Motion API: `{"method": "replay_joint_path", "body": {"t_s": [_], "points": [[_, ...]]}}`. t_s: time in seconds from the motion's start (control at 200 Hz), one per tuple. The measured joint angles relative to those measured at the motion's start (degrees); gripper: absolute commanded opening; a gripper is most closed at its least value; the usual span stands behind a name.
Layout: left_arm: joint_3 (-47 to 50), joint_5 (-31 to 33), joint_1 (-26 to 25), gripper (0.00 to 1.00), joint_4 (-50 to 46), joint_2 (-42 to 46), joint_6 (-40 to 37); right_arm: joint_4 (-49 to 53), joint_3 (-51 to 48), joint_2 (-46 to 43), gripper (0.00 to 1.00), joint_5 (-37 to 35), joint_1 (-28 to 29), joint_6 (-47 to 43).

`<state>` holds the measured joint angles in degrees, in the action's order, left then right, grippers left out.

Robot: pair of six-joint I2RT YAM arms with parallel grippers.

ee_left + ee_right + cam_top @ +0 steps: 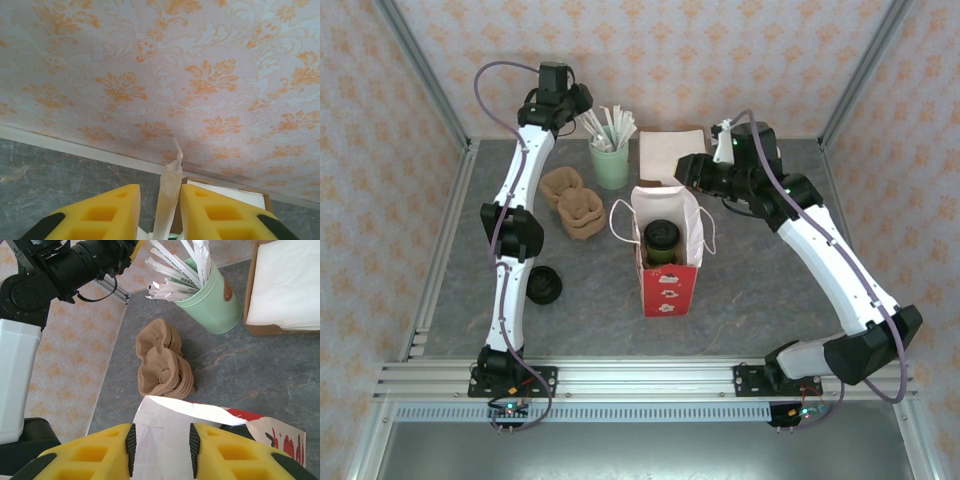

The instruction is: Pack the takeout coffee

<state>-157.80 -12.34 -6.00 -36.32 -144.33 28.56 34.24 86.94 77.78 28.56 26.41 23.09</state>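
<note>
Coffee [661,240] stands inside the bag [669,285]. Right gripper [160,447] is open above the bag's rim; left gripper [159,210] is closing around a straw [169,192] near the back wall.

The tabletop [760,290] was seen as a grey, marbled slab, evenly lit with only soft shadows cast. It was enclosed on three sides by wallpaper [720,50] patterned in orange florals on pale ground. Aluminium rails [650,380] were laid along the near edge, and metal posts [420,70] were set in the corners.
</note>
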Motion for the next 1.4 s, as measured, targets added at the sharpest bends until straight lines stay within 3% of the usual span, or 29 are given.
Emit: {"method": "replay_joint_path", "body": {"t_s": [0.275,0.616,1.056,1.396], "points": [[0.0,-0.3,-0.1,0.07,1.5,0.0,-0.2,0.2,-1.3,-2.4,0.34,-0.1,0.0,0.0],[0.0,0.8,-2.4,0.07,1.3,2.4,-3.8,0.4,-1.5,-3.2,0.34,-0.3,0.0,-0.1],[-1.0,5.7,-7.5,0.07,-2.0,19.7,-14.3,1.6,-1.7,-3.6,0.33,-6.1,0.0,-0.4],[-1.1,6.9,-10.1,0.07,-7.2,27.6,-19.1,1.7,-3.9,-3.8,0.31,-11.3,0.0,0.5]]}}
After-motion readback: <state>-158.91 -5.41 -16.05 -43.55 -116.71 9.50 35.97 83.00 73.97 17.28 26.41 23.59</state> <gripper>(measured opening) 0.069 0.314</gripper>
